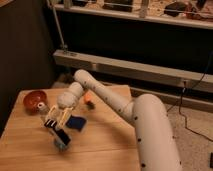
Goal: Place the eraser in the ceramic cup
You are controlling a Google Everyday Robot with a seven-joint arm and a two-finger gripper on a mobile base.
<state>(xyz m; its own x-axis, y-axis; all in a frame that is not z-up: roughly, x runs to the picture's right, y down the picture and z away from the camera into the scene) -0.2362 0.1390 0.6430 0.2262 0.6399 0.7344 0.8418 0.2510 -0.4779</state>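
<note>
Gripper hovers just above the cup, grip shut; the eraser, held at its tip, could clip the rim and bounce off.

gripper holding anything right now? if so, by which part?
Yes, the eraser, by one end. The gripper hangs close above the ceramic cup; the eraser is in its grasp.

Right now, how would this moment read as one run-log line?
gripper well above table, beside ceramic cup | eraser: held in gripper | red-orange bowl at table's left
</note>
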